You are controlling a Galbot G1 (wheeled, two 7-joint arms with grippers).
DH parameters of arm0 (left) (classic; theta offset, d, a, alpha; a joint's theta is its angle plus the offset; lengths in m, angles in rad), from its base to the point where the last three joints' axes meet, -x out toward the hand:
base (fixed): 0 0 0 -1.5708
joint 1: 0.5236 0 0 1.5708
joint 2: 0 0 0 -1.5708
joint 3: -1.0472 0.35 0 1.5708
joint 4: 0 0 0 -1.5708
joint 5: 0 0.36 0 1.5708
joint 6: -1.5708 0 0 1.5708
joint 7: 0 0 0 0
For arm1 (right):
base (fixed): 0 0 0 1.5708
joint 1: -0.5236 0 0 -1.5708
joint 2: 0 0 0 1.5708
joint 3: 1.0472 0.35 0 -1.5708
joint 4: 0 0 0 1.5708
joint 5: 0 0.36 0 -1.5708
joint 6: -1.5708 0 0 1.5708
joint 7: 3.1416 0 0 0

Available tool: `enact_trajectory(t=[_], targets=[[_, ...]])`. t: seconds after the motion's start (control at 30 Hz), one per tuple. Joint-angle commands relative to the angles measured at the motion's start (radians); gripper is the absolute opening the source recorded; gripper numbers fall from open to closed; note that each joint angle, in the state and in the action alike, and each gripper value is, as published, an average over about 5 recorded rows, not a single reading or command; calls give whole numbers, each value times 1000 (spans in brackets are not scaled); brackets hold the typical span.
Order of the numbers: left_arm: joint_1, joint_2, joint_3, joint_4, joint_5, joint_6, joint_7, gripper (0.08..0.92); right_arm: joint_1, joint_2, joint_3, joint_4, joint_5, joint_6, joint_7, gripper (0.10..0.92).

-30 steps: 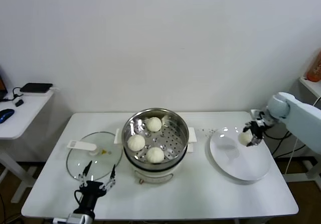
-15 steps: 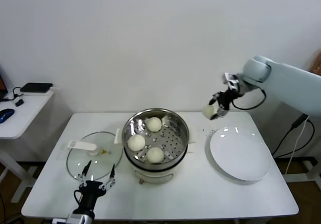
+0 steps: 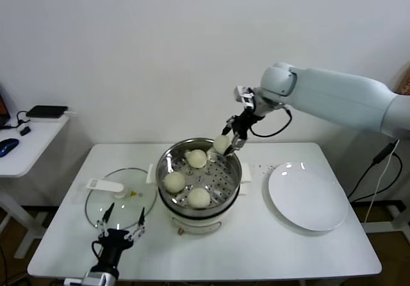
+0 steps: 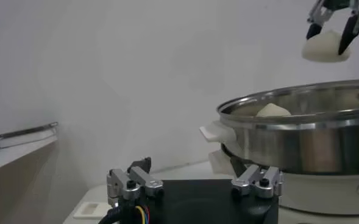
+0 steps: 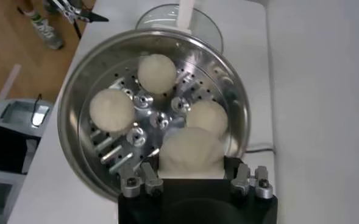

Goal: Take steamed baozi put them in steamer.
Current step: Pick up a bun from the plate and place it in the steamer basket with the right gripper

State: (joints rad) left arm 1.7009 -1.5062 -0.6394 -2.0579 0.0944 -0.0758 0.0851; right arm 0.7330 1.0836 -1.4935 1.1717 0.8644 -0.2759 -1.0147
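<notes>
You had the white table (image 3: 307, 247) carrying everything, with the steamer (image 3: 168, 161) at its centre, the empty white plate (image 3: 307, 199) to the right and the glass lid (image 3: 125, 196) lying flat to the left. Three steamed baozi (image 3: 198, 197) already sat on the perforated floor: one near, one left, one far. The fourth baozi (image 3: 221, 144) hung above the steamer's far right rim, pinched between the jaws of your right gripper (image 3: 229, 142). From the right wrist camera that bun (image 5: 188, 155) filled the space between the fingers (image 5: 144, 182), directly over the open right part of the basket.

Your left gripper (image 3: 122, 235) was parked at the near left edge of the table, just in front of the lid, its jaws spread and holding nothing.

The risk from here was in the release. The bun was close to the rim, so letting go without coming further inward could have landed it on the steel edge and rolled it out onto the table. It also hung close above the far bun (image 5: 207, 117); dropping there could have stacked or dented the two. How deeply the fingers had pressed into the dough is hard to tell from these views, but soft dough might have stuck to a fingertip on opening.
</notes>
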Motion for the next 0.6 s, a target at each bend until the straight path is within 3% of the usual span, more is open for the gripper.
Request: enact_trajectory(t=[0.03,0.6], targets=[[3,1,-1,-1,0,-2,-1,823,-61,84,-30,24,34,-29,40,689],[0,1,-6,7,-1,-1,-1,823,-143,36,-32,-2,-62,-25,42,696]])
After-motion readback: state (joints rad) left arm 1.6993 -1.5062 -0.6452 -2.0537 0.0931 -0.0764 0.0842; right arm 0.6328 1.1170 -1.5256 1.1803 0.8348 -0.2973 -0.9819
